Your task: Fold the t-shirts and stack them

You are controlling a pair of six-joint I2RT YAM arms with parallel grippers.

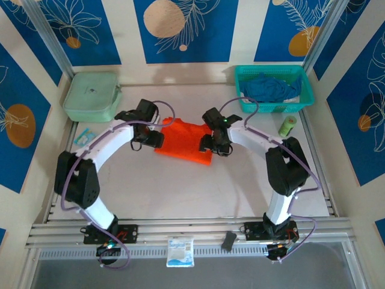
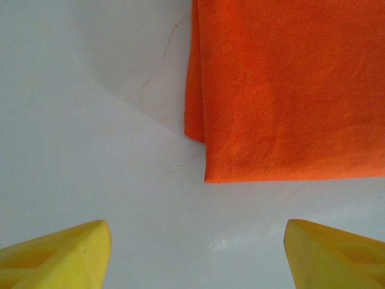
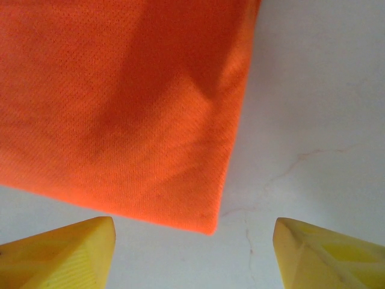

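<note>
- Blue wall panels (image 1: 180, 30) printed with pale leaves and orange discs stand around a white table (image 1: 180, 192), with both arm bases bolted at its near edge.
- On the middle of the table lies the orange t-shirt (image 1: 183, 141), folded into a flat, roughly rectangular packet between the two wrists.
- The left gripper (image 1: 153, 139) hangs at the shirt's left edge. In its wrist view the yellow fingers (image 2: 60, 256) stand wide apart with bare table between them.
- A folded corner of the orange cloth, its layers showing along one side, lies just beyond the left gripper's tips, touched by neither.
- The right gripper (image 1: 212, 146) sits at the shirt's right edge. Its wrist view shows its jaws likewise spread wide.
- Another corner of the orange cloth lies flat on the table just ahead of the gap between the right gripper's tips, and neither finger grips it.
- The dark blue t-shirt (image 1: 267, 87) lies crumpled inside a teal mesh basket (image 1: 304, 99) at the far right corner of the table, well apart from the orange one.
- A pale green zip case (image 1: 91, 96) rests at the far left corner.
- A small green roll (image 1: 288, 125) stands just in front of the basket, near the right arm's elbow.
</note>
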